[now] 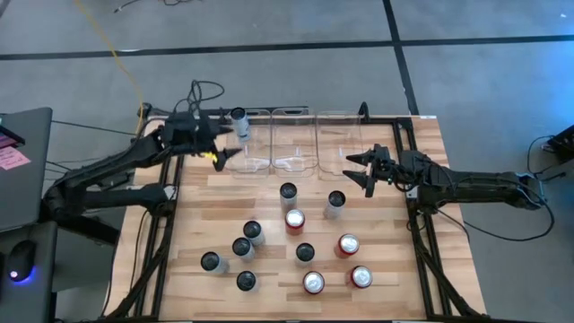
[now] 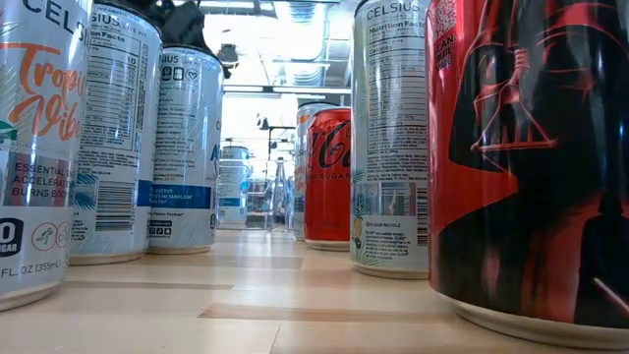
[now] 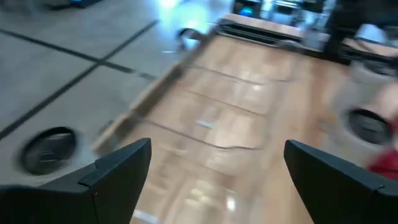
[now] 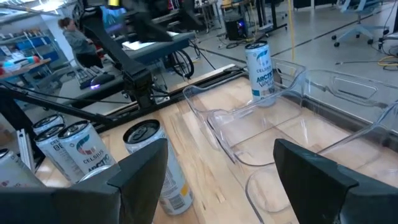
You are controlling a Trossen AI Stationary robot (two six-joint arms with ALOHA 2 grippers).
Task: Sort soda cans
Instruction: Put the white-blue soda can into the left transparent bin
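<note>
Here, eleven soda cans, red and silver-grey cylinders point(image 1: 294, 220), are standing loose on the wooden slatted table point(image 1: 404, 287), nearest the camera side. Beyond them the right gripper point(image 1: 355, 172) is hovering with fingers spread, empty, just beside a silver-grey can point(image 1: 335, 203). Farther back, the left gripper point(image 1: 220, 158), fingers apart, is hanging by the clear plastic bins point(image 1: 291, 144), where one silver-grey can point(image 1: 239, 121) is sitting. Judging by this, the right arm should be staying still while the left arm goes back towards the loose cans.

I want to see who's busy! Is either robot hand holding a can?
No. The left hand and the right hand are both open, with nothing between their fingers.
</note>
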